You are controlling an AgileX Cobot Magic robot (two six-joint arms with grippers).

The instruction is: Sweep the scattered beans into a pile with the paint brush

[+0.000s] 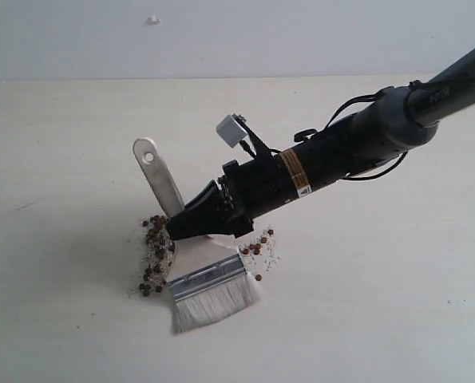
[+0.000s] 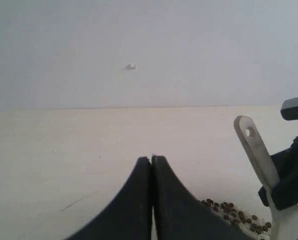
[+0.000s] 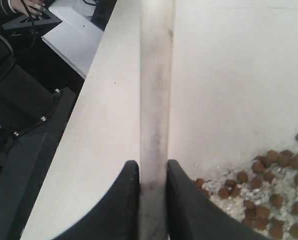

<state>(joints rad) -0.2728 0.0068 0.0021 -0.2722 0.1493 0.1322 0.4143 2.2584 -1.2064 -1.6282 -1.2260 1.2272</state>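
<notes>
bristles (image 1: 215,306) of the paint brush (image 1: 195,257) sit closest, off-white and splayed against the pale desk (image 1: 61,175), with a silver metal band (image 1: 209,277) just behind them. left of the brush and touching its edge, the pile (image 1: 156,257) forms a narrow dense strip of reddish-brown beans (image 1: 148,287) mixed with white grains, running alongside the lower handle. the cream handle (image 1: 159,179) rises at a slant toward the back left, its holed end lifted off the desk. the right end effector (image 1: 180,227) is clenched on that handle a little above the band. the right wrist view shows its two black fingers (image 3: 126,200) pressing the handle from both sides, with beans close beside them. right of the brush a few more beans lie loose, apart from the pile. farther right the dark arm (image 1: 365,140) slopes up to the frame edge. the left end effector (image 2: 152,162), in its own wrist view, has its fingers pressed together on nothing, high above the desk away from the pile.
</notes>
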